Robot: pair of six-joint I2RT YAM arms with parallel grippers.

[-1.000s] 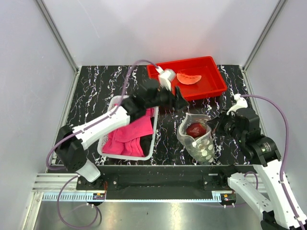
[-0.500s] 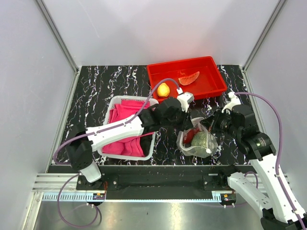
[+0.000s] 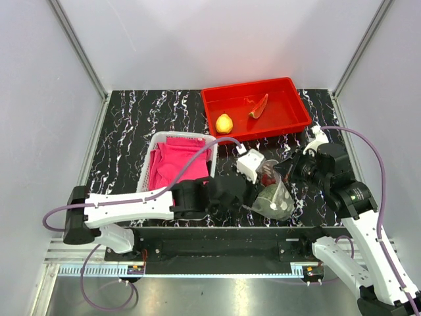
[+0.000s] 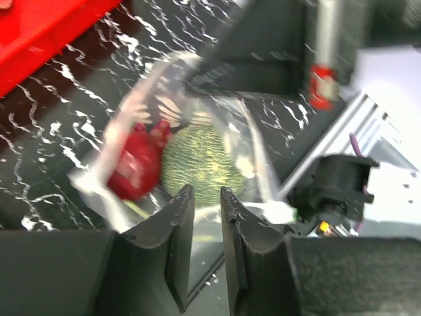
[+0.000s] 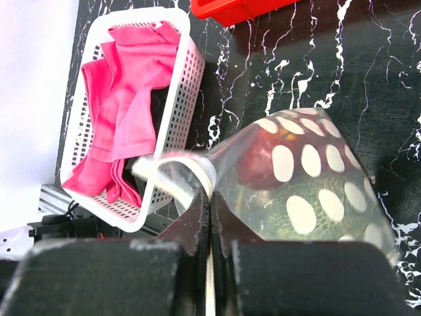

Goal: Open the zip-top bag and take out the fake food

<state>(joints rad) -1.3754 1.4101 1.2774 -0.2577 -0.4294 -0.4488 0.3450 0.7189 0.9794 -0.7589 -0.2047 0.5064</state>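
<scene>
You have the black marbled surface (image 3: 131,125) under everything. On it the red tray (image 3: 293,122) stands far beyond both pairs of fingers. The white basket (image 3: 152,155) with the pink cloth (image 3: 174,168) stands well to the left of them.

The zip-top bag (image 3: 275,197) is between the two pairs of fingers, near the front edge of the surface. It is clear, with pale round dots.

Your right fingers (image 5: 210,204) are pressed together on the white zip rim of the bag, and they pinch it. The body of the bag hangs just beyond their tips.

Your left fingers (image 4: 206,197) stand with a narrow gap, and their tips are at the edge of the bag. You cannot tell from the blurred wrist view whether plastic is between them.

Inside the bag the green netted melon (image 4: 200,164) lies just ahead of the left fingertips. The dark red fruit (image 4: 135,164) touches it on its far side.

The lemon (image 3: 224,123) and the watermelon slice (image 3: 258,105) lie apart in the tray, away from all fingers.
</scene>
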